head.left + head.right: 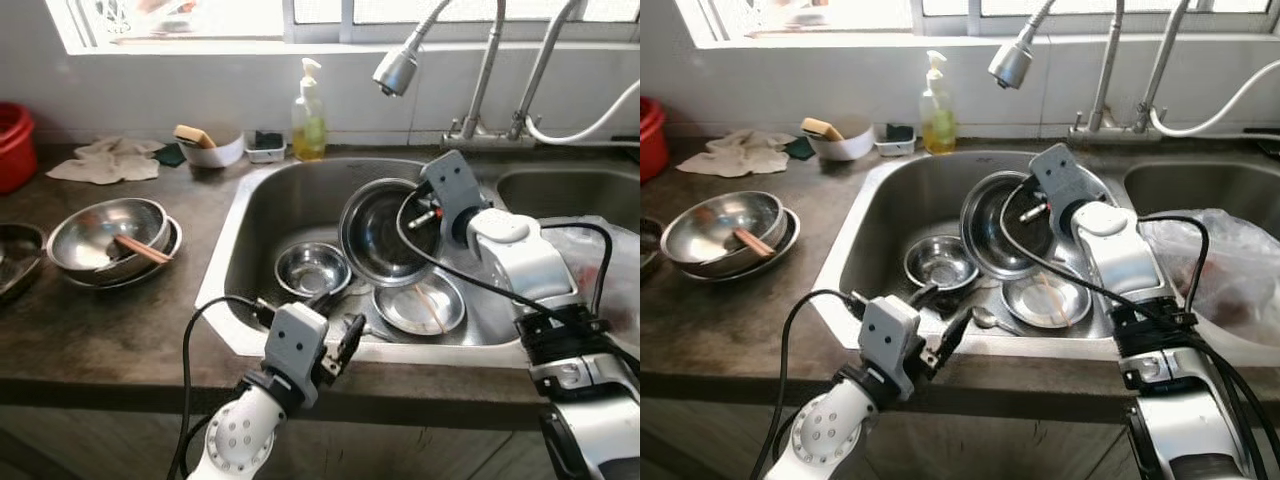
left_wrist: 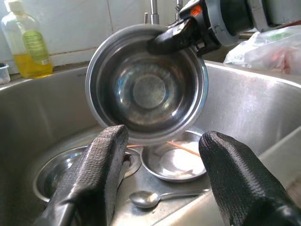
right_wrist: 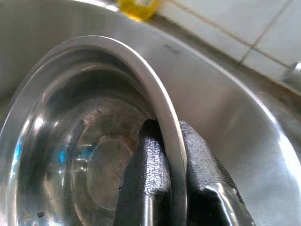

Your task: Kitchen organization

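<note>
A large steel bowl (image 1: 380, 235) is held tilted on edge inside the sink (image 1: 232, 262), its hollow facing the front. My right gripper (image 1: 428, 214) is shut on its upper right rim; in the right wrist view both fingers (image 3: 146, 160) pinch the rim of the bowl (image 3: 80, 155). My left gripper (image 1: 337, 320) hovers open over the sink's front edge, apart from the dishes and pointing at the bowl (image 2: 148, 89). Below lie a small steel bowl (image 1: 312, 268), a flat steel plate (image 1: 420, 306) and a spoon (image 2: 151, 197).
On the counter to the left sit stacked steel bowls (image 1: 108, 238) holding a wooden stick, a cloth (image 1: 105, 160) and a red tub (image 1: 12, 140). A soap bottle (image 1: 308, 115) and a white bowl (image 1: 213, 150) stand behind the sink. A spray faucet (image 1: 397, 70) hangs above; a plastic bag (image 1: 1230, 265) lies at the right.
</note>
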`<state>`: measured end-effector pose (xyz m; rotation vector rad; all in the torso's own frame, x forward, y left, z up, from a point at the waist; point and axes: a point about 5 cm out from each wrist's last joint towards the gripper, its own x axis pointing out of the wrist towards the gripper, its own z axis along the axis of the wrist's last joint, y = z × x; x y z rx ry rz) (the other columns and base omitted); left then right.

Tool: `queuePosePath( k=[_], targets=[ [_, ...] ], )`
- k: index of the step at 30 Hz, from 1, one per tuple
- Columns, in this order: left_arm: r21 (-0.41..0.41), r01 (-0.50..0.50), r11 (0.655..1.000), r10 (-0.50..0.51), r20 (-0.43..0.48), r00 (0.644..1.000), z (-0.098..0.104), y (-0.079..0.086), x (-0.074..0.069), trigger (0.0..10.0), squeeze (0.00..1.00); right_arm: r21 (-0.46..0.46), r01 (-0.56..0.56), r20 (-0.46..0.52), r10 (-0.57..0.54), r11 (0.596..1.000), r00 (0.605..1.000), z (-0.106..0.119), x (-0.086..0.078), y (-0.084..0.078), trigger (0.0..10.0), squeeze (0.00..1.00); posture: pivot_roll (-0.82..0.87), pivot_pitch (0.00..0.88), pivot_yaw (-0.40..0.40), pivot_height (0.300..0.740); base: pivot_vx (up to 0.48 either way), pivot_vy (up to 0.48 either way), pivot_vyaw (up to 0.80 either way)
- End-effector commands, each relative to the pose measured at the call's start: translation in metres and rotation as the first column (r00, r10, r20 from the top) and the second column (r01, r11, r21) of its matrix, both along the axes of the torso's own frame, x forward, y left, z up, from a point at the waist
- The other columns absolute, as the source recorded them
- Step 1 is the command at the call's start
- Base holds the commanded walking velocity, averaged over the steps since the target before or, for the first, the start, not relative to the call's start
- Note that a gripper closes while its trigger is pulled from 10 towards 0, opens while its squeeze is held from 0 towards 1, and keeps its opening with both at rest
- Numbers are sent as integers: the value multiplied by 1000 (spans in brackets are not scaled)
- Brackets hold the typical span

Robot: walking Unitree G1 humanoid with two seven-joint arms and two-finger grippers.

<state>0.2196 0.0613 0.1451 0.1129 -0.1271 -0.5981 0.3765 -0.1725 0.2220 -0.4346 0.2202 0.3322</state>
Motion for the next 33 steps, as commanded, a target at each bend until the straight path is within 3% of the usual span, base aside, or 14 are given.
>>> queuePosePath(
  k=[1, 7, 8, 9, 10, 24, 25, 27, 33],
  targets=[
    [1, 8, 1000, -8, 8, 1000, 3, 1, -3, 10000, 0, -22, -3, -26, 3, 1000, 1000, -5, 0, -4, 10000, 0, 92, 79, -5, 740, 0, 0, 0],
    [-3, 36, 999, -36, -10, 999, 0, -3, -8, 10000, 0, -46, -32, -112, 26, 998, 993, -26, -3, -3, 10000, 0, 95, 84, -3, 740, 0, 0, 0],
    [-2, 38, 999, -38, -12, 999, -1, -3, -9, 10000, 0, -49, -36, -124, 30, 998, 992, -29, -4, -2, 10000, 78, 94, 85, -6, 740, 0, 0, 0],
    [-1, 41, 999, -41, -14, 999, -1, -3, -9, 10000, 0, -50, -39, -130, 32, 998, 991, -30, -4, -2, 10000, 502, 94, 86, -7, 740, 0, 0, 0],
    [-1, 41, 999, -41, -14, 999, -1, -3, -9, 10000, 0, -52, -39, -132, 32, 998, 991, -31, -4, -3, 10000, 1000, 94, 86, -7, 740, 0, 0, 0],
    [-4, 41, 999, -41, -12, 999, -1, -4, -9, 10000, 0, -37, -1, -101, -3, 999, 995, -29, -3, -6, 10000, 1000, 92, 74, -6, 740, 0, 0, 0],
    [-7, 39, 999, -40, -10, 999, 0, -5, -9, 10000, 0, -33, 5, -91, -8, 999, 996, -28, -4, -6, 10000, 0, 95, 71, -5, 740, 0, 0, 0],
    [-5, 36, 999, -37, -9, 999, -1, -5, -8, 10000, 0, -17, 23, -52, -24, 1000, 998, -25, -5, -6, 10000, 0, 95, 68, -5, 740, 0, 0, 0],
    [-1, 14, 1000, -14, 1, 1000, 0, -3, -6, 10000, 0, 188, 37, 164, -68, 981, 984, -2, -20, 1, 10000, 0, 92, 62, -3, 740, 0, 0, 0]
  ],
)
